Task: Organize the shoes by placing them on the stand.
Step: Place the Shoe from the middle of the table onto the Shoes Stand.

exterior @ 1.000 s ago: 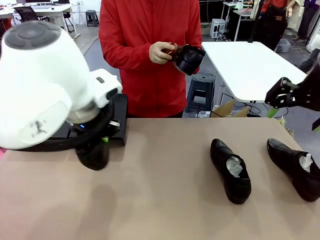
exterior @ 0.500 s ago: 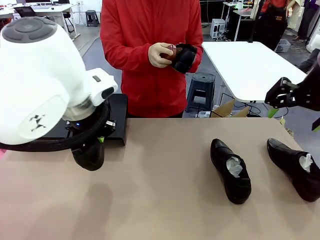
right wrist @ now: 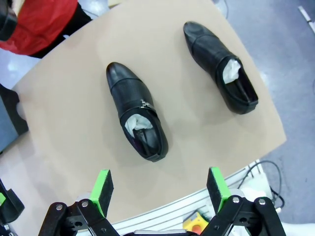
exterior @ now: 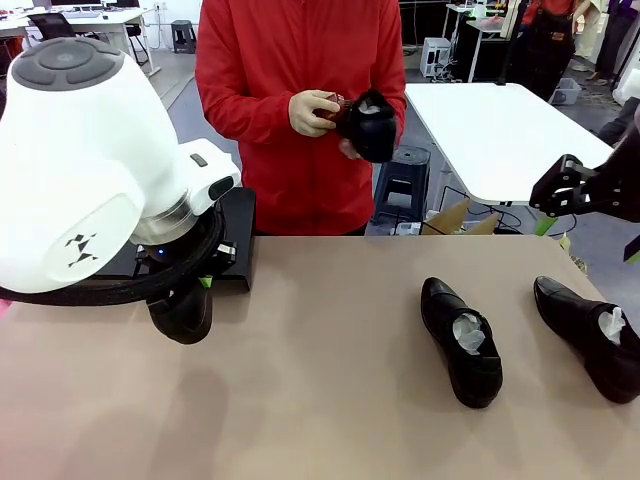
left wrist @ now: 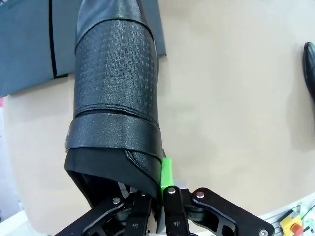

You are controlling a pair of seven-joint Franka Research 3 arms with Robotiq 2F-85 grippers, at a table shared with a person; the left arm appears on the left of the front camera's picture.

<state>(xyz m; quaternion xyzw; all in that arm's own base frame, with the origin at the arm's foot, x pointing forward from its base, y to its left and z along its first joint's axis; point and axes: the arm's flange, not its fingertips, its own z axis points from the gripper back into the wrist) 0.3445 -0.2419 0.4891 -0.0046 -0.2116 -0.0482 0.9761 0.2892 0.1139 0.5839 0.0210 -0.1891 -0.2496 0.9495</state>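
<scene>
Tan and mostly bare, the surface (exterior: 330, 400) carries the stand (exterior: 238, 225) at its far left edge. Two paper-stuffed black dress shoes lie toward the right edge: the inner shoe (exterior: 462, 340) is nearer the middle and the outer shoe (exterior: 590, 335) is just beside that edge. The left pincer (left wrist: 156, 189) is clamped on the heel end of the held shoe (left wrist: 115, 83), which hangs low over the surface on the stand's near side, its toe pointing at the dark panels. To finish this step well, I judge the arm should carry the shoe on toward the far edge until its whole sole is over a panel. It should keep to one end so three more fit abreast, lower it level, and let go only once the sole rests. The right pincer (right wrist: 160, 189) hovers with jaws wide apart above the near right corner, well apart from both loose shoes. Beyond the far edge, the person's hands (exterior: 315, 112) hold the fourth shoe (exterior: 372, 125).
</scene>
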